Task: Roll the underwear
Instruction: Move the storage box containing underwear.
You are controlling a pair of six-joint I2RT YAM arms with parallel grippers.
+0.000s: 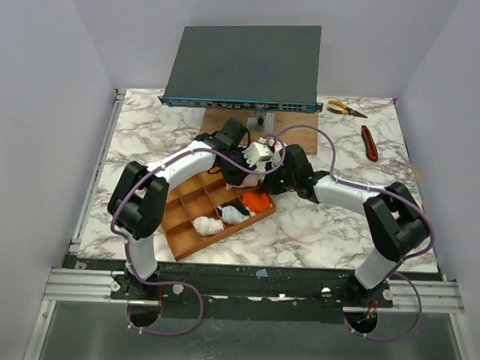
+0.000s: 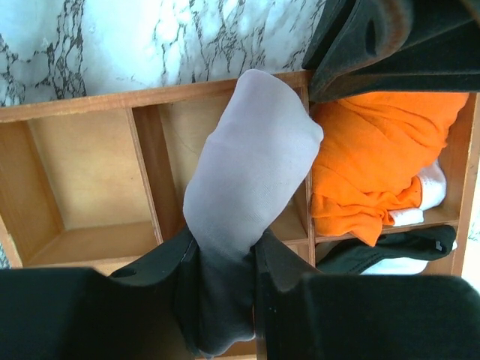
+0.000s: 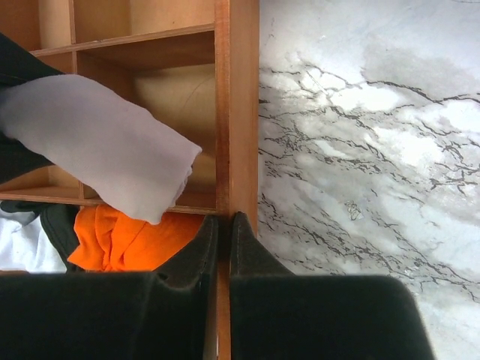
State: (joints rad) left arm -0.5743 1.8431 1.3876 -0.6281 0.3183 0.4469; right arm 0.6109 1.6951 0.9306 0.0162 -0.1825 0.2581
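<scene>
Blue-grey underwear (image 2: 251, 165), rolled into a tight bundle, is clamped between the two fingers of my left gripper (image 2: 225, 251). My jaws bite its lower end and the rounded free end sticks out past them. The roll hangs over the tray (image 2: 82, 101), above the compartment along the tray's outer wall. I cannot tell whether the blue-grey underwear touches the floor of that compartment.

Orange underwear (image 2: 375, 150) lies crumpled in the tray compartment right next to that one, with a dividing wall between them. Black underwear (image 2: 390, 247) lies in the compartment just beyond the orange one, over something white. Cream underwear (image 1: 206, 224) sits bunched in a compartment further along the tray, toward its near corner.

My right gripper (image 3: 223, 225) is closed, with its fingertips together right at the tray's outer wall, beside the compartment with the orange piece. I cannot tell whether they press on the wood. It holds no cloth. Outside that wall is the marble table (image 3: 360, 150).
</scene>
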